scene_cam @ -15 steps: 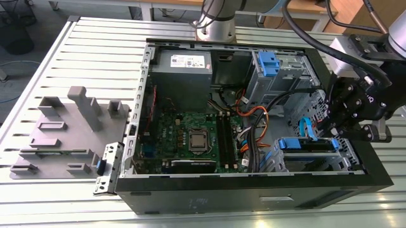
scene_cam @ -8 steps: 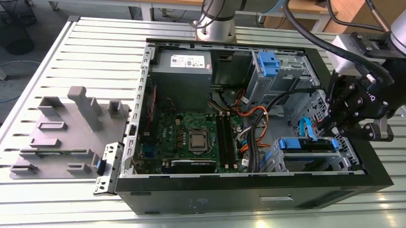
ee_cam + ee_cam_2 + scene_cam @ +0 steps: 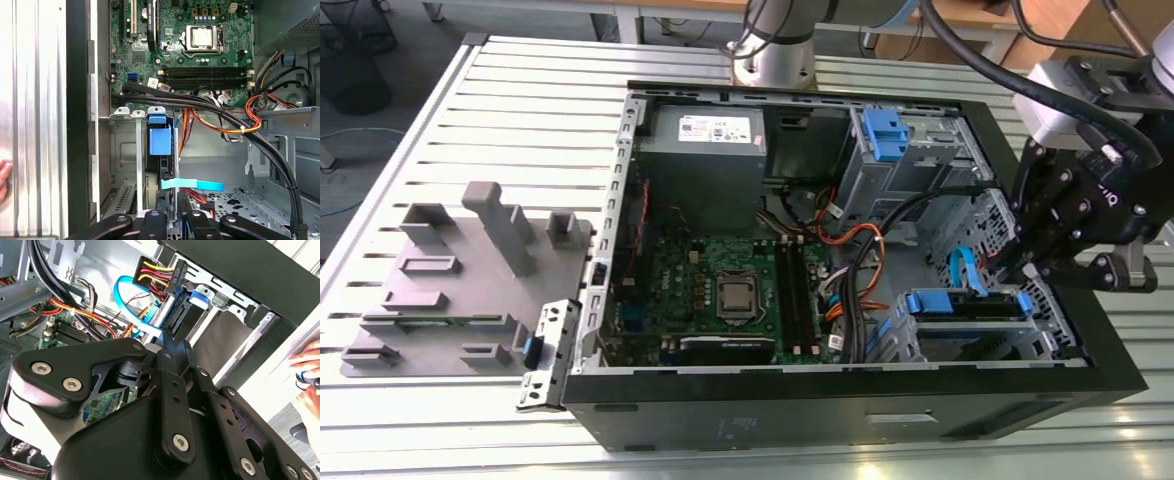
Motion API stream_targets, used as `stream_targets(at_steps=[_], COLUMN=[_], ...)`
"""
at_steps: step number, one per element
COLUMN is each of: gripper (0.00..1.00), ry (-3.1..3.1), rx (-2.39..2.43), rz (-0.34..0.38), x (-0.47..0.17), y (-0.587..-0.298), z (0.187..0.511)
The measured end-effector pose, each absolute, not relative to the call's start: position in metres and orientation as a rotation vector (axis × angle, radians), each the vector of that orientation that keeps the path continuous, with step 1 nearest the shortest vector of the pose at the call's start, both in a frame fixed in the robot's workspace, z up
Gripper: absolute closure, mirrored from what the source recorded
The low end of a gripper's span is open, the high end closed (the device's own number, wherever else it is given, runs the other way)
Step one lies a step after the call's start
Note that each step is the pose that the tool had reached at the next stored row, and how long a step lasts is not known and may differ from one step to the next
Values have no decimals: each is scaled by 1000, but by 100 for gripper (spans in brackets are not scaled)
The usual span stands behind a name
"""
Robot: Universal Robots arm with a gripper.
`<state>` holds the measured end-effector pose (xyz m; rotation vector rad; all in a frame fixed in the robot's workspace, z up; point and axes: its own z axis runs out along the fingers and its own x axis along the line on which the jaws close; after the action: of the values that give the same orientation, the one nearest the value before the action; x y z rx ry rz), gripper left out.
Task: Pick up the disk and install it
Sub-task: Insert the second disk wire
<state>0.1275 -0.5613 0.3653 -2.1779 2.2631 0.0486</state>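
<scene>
One computer case [image 3: 854,420], one motherboard [image 3: 720,280], one disk [image 3: 161,142], one grey fixture [image 3: 454,290] — one robot arm [image 3: 781,45].

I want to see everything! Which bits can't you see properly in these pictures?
- Label of the disk: first wrist view, it stands edge-on in its drive bay.
- A person's hand: first wrist view, cut off by the picture edge.
- The motherboard: second wrist view, mostly behind the gripper.

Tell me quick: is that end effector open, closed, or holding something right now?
End effector: partly open; it sits right at the disk, which stands in the drive bay.
</scene>
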Motion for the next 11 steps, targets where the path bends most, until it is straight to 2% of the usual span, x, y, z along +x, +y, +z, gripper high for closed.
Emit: stream_targets(at_steps=[11], gripper=[76], ry=[2263], rx=[-2178], rz=[48], x=[130], y=[-561], z=[365])
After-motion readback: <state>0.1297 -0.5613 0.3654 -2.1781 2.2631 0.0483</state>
